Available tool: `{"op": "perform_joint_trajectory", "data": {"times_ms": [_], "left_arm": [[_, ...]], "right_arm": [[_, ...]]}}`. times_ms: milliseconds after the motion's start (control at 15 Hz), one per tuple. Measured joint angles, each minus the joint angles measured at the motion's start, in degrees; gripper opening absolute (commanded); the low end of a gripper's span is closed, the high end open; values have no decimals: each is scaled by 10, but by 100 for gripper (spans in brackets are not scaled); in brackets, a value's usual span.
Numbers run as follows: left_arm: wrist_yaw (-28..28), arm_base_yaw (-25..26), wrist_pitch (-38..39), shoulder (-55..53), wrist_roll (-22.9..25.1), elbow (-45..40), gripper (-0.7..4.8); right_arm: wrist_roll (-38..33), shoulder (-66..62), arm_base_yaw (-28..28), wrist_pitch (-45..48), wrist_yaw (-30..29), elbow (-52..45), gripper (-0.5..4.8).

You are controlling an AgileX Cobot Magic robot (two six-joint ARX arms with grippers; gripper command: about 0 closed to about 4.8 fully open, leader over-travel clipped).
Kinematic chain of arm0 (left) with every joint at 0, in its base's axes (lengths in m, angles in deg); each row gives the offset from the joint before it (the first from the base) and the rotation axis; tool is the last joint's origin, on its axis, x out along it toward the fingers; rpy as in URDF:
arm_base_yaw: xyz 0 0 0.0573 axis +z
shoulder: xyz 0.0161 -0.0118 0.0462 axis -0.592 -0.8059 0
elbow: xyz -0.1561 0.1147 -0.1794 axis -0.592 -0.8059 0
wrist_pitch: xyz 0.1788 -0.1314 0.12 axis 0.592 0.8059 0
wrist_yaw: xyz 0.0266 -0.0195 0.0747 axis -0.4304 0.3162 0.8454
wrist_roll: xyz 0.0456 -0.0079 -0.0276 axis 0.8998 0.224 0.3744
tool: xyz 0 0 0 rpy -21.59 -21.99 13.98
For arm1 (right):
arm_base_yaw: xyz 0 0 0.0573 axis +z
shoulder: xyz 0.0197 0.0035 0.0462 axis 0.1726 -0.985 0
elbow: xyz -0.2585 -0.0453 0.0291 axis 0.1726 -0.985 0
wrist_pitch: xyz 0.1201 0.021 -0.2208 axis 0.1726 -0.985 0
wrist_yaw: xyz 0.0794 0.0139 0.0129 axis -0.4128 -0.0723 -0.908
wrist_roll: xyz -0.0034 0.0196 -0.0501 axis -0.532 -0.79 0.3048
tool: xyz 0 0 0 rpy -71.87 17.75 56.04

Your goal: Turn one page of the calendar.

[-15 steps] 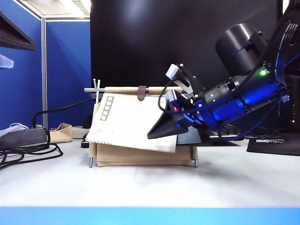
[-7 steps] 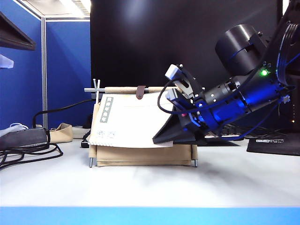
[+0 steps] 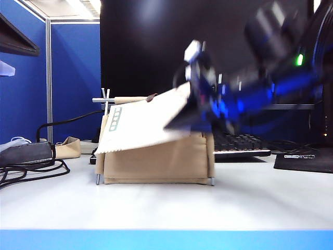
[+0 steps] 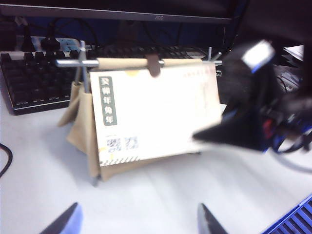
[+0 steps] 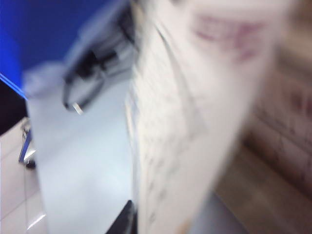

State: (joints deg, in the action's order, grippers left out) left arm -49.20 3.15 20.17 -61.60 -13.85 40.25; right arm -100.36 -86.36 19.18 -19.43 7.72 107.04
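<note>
The calendar (image 3: 156,161) stands mid-table, a beige canvas pouch hung on a silver rod (image 3: 119,99). Its front page (image 3: 140,125), white with a dark green label, is lifted at its right side and swung away from the pouch. My right gripper (image 3: 182,122), motion-blurred, is shut on that right edge. The left wrist view shows the same page (image 4: 156,112), the brown strap (image 4: 153,65) and the right gripper (image 4: 229,136). In the right wrist view the blurred page (image 5: 185,122) fills the frame beside one dark finger (image 5: 124,222). My left gripper (image 4: 139,219) hovers open over the table in front of the calendar, holding nothing.
A black monitor (image 3: 156,41) and a keyboard (image 3: 239,143) stand behind the calendar. Cables and a power brick (image 3: 31,156) lie at the left by the blue partition. A black mat (image 3: 307,159) lies at the right.
My right gripper closed on the page's right edge and rose with it, so the page tilted up off the pouch. The left arm has not moved.
</note>
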Motion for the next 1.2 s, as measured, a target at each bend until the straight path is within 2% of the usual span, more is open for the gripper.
{"op": "perform_joint_trajectory", "data": {"times_ms": [334,534,668,935,1202], "left_arm": [[9,0,0,0,0,0,310],[9,0,0,0,0,0,310],[9,0,1,0,0,0,310],[9,0,10,0,0,0,310],[9,0,11,0,0,0,310]], "right_arm": [[-1,86,0,13,0,0,20],[-46,106,0,49,0,1,20],[-83,106,0,84,3,1,-2],[-196,105,0,187,43,1,-2],[-251,105,0,221,113,1,-3]]}}
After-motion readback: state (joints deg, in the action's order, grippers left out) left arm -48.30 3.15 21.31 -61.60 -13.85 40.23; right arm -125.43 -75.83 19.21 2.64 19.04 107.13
